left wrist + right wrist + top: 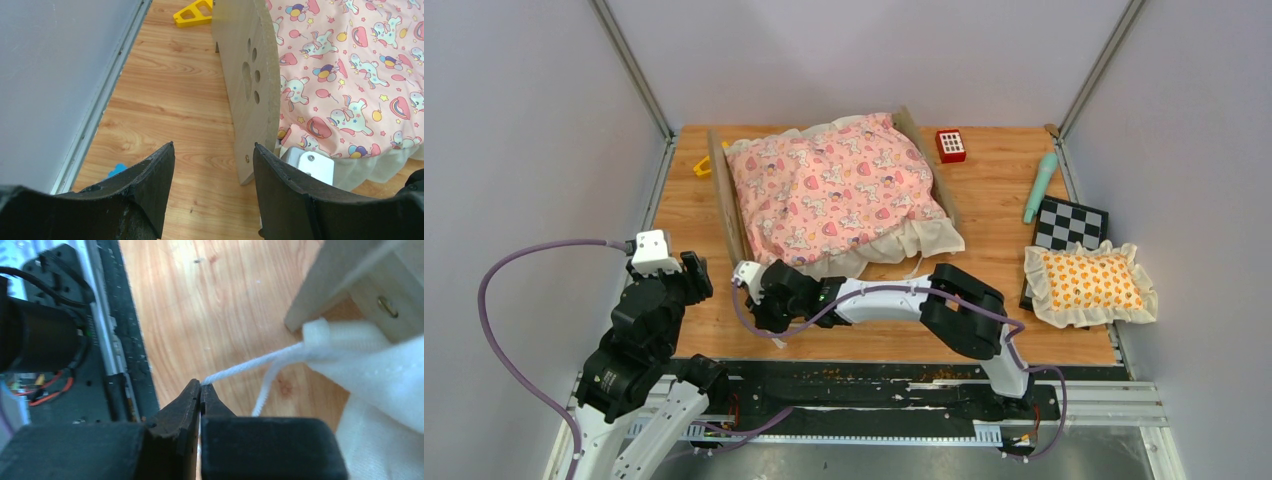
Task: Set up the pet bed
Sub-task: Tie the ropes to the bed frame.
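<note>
Tightly on cord (250, 364), right end effector (201, 385)

The headboard (240, 117) is matt bare wood, the quilt (350, 75) soft cloth, the cord (250, 365) seemingly twisted cotton.

The light-wood pet bed (724, 195) stands at the wooden table's (994, 210) rear, the pink unicorn-print ruffled quilt (834, 185) on it. A yellow plastic piece (702, 166) lies behind-left of it, a red cube (950, 145) to its right. Far right, an orange-patterned frilled pillow (1089, 283) lies partly on a black-and-white checkered board (1069, 225).
</note>
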`<control>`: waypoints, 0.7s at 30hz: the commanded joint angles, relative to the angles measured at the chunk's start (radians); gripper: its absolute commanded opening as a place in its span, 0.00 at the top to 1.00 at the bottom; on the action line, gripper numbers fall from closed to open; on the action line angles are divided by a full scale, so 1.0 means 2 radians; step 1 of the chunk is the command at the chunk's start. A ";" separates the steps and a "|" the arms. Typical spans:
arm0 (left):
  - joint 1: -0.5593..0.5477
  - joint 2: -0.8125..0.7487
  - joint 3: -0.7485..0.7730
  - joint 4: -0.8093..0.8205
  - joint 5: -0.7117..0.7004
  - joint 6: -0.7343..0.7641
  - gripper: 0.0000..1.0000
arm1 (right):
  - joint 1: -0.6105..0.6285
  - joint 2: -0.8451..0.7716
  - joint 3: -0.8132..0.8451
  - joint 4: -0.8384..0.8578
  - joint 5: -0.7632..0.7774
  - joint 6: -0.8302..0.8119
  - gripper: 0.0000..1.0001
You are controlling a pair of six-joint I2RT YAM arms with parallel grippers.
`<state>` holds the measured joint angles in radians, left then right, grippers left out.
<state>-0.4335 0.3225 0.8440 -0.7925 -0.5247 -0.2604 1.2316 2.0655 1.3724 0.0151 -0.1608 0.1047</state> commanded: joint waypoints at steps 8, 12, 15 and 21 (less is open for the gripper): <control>-0.001 -0.004 0.001 0.014 0.008 -0.005 0.33 | 0.017 0.004 -0.041 -0.036 -0.001 0.062 0.97; -0.001 -0.002 0.001 0.014 0.009 -0.005 0.33 | 0.029 0.012 -0.038 -0.045 0.028 0.049 0.85; -0.001 -0.002 0.001 0.014 0.007 -0.004 0.33 | 0.039 0.010 -0.038 -0.057 0.046 0.037 0.77; -0.001 0.000 -0.001 0.016 0.007 -0.003 0.33 | 0.059 -0.008 -0.060 -0.080 0.079 0.027 0.74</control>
<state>-0.4335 0.3225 0.8440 -0.7918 -0.5201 -0.2634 1.3212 2.0621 1.3067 -0.0269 -0.0517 0.1764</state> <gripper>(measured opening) 0.665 0.258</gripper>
